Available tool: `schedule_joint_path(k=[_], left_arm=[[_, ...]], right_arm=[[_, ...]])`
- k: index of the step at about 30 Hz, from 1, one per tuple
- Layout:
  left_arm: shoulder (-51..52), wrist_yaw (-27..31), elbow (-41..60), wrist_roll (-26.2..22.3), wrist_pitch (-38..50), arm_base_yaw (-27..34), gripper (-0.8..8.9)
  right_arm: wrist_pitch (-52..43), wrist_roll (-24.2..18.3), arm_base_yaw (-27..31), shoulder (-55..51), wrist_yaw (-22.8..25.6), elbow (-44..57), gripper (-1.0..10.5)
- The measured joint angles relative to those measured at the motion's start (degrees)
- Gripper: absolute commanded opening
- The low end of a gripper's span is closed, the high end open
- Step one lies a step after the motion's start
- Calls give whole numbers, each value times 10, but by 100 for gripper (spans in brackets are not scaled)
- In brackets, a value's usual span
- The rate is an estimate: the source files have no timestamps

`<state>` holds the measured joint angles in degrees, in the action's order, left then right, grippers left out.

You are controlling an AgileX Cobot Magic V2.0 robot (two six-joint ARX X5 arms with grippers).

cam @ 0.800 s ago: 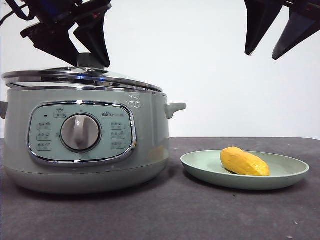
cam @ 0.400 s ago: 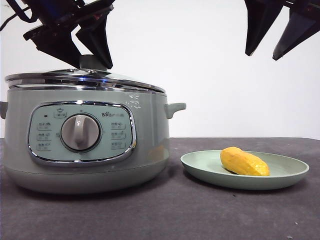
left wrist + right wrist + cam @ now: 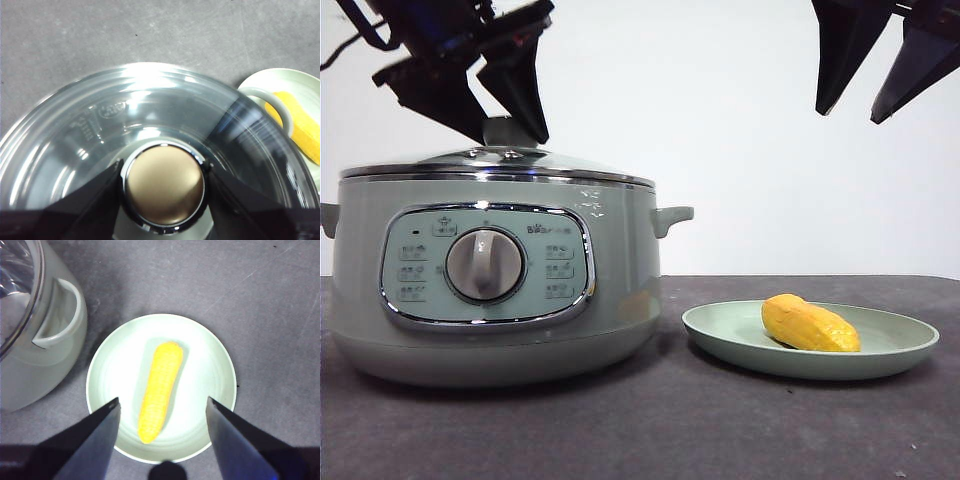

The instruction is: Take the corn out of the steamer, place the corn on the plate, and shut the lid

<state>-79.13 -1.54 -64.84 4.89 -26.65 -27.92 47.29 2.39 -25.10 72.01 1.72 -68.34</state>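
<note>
The steamer [image 3: 495,280] is a round, pale sage-green pot with a smooth glossy wall, a bright chrome rim and a small loop handle on its right side. Its chrome-framed panel carries a grey dial in the middle, rows of small buttons with writing too fine to read, and a small brand mark at the upper right that looks like "Bear". The lid [image 3: 500,165], clear glass in a chrome ring, sits level on the pot's rim. The left claw [image 3: 162,192] has its two black jaws against either side of the round lid knob [image 3: 164,185], closed on it. The left wrist view also shows an oval stamped logo in the glass, unreadable, which the front view does not.

To the right of the pot, on the dark grey speckled table [image 3: 650,430], stands the shallow matte green plate [image 3: 740,345]. The corn [image 3: 810,324], glossy yellow-orange and tapered, lies on it. The right wrist view shows its fine pebbled kernel rows, lost in the front view. The right claw [image 3: 162,412] hangs high above the plate, jaws wide apart, holding nothing.
</note>
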Motion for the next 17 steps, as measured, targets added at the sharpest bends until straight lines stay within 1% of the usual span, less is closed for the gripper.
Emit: schedule_joint_path(k=[2, 3, 4, 5, 13, 17], left_arm=[[0, 0, -1, 1, -3, 0, 207], [0, -1, -2, 1, -3, 0, 317], [0, -2, -2, 1, -4, 0, 402], [0, -1, -2, 1, -4, 0, 437], [2, -1, -2, 1, -3, 0, 440], [23, 0, -1, 1, -16, 0, 440]], right_arm=[[3, 0, 0, 0, 0, 0, 284], [6, 0, 0, 0, 0, 0, 284], [8, 0, 0, 0, 0, 0, 284], [9, 0, 0, 0, 0, 0, 284], [9, 0, 0, 0, 0, 0, 284], [9, 0, 0, 0, 0, 0, 284]])
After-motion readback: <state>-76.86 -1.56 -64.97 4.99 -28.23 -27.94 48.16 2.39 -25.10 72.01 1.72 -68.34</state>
